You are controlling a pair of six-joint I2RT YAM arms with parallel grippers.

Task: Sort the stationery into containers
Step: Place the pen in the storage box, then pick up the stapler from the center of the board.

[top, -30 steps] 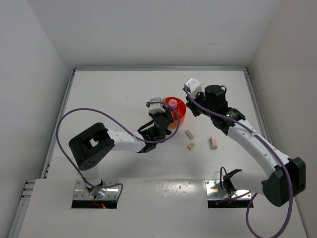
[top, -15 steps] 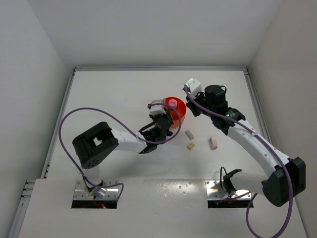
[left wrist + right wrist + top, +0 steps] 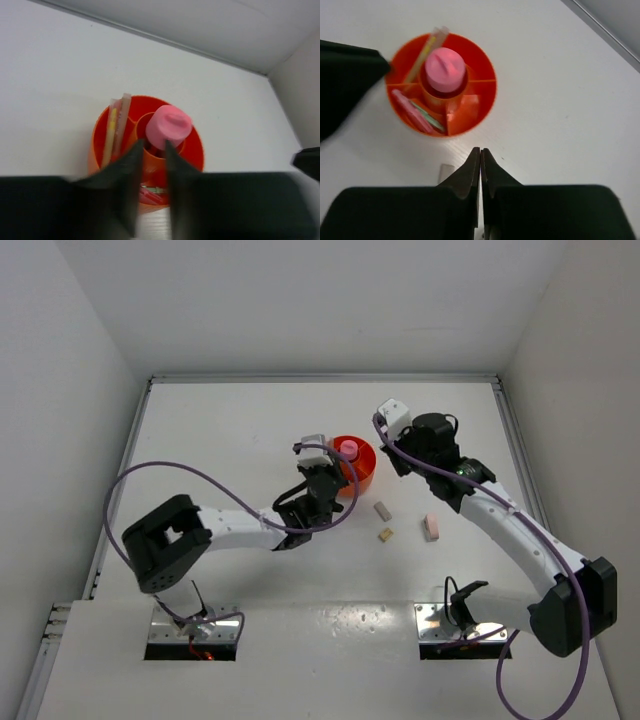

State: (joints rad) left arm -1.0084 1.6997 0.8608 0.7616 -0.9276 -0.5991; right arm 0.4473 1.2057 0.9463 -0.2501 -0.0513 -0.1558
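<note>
In the left wrist view the fingers of the left gripper are just dark smears, and they cover part of the near wall of the orange organiser plus some of what's in its front compartments. The pink-capped tube only shows its cap; the body is sunk in the middle well. There's a black blob cut off by the right edge, no clue what it is. From the right wrist, the beige eraser peeks out half behind the right gripper, and a blurry dark shape runs off the left edge. From above, the stuff inside the organiser, apart from the pink cap, is way too small to make out.
</note>
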